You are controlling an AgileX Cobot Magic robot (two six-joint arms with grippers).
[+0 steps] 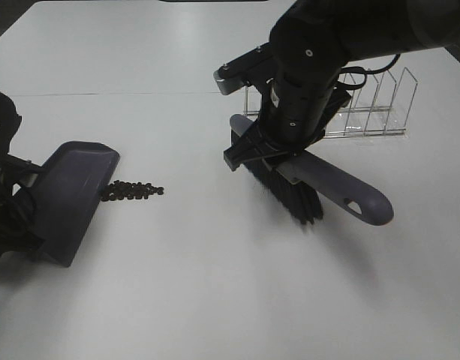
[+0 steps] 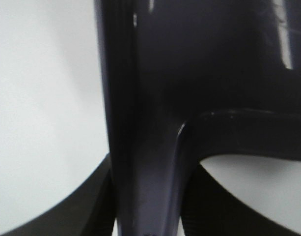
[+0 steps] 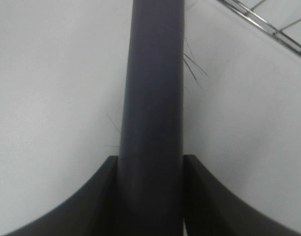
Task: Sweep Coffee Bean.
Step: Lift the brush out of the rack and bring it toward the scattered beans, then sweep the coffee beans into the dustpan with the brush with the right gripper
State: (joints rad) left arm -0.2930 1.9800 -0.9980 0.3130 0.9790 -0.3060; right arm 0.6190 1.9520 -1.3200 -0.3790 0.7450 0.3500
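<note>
– White surface (image 1: 214, 300). Coffee bean (image 1: 132, 190) cluster left of centre, at dustpan (image 1: 72, 199) lip. Light, hard, likely to roll.
– No pinching; push with brush (image 1: 350, 196). Right tool (image 3: 150, 206) clamped on brush, left tool (image 2: 148, 216) on dustpan.

Close up on a dark purple-grey dustpan (image 2: 199, 64), out of focus. Narrow handle (image 2: 145, 196) running away from the camera, widening into the broad glossy body. Curved ridge (image 2: 238, 125) branching off one side of the handle. Streaks of reflected light on the far part of the body. Held at the handle between the two black fingers (image 2: 67, 216) of the left gripper (image 2: 148, 223), one pressed to each flank. White table (image 2: 42, 88) beside and beneath, showing again through the gap under the ridge.
</note>
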